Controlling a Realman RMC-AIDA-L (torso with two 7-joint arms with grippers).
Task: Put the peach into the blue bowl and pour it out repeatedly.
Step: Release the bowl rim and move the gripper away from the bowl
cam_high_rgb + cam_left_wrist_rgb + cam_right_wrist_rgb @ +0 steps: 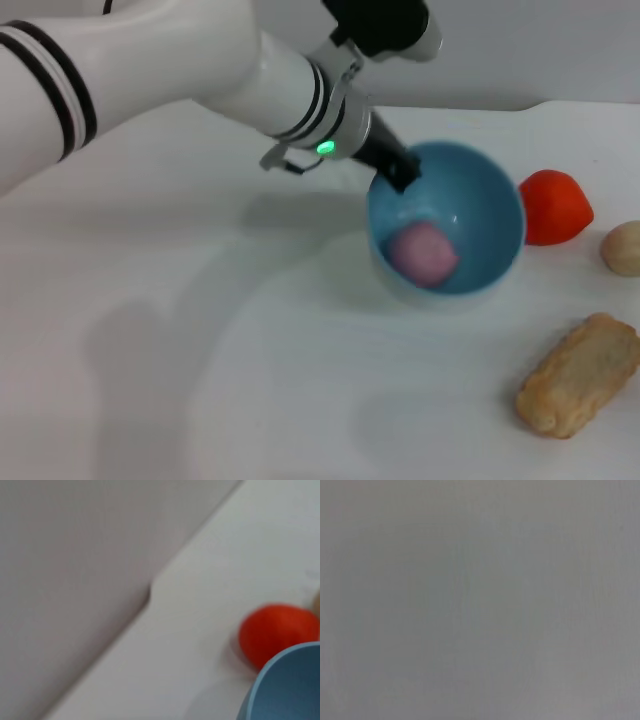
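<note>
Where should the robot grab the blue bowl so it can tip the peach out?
Best at the thin rim, one finger inside and one outside the wall. The blue bowl is round and too wide to hold around. The left gripper already sits at the rim's far-left edge, away from the peach, probably a good spot.

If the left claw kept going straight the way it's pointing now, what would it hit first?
The left claw is already at the rim of the blue bowl, pointing down into it. Going straight on, it would probably meet the bowl's inner wall first, maybe the peach lying at the bottom; depth is unclear.
</note>
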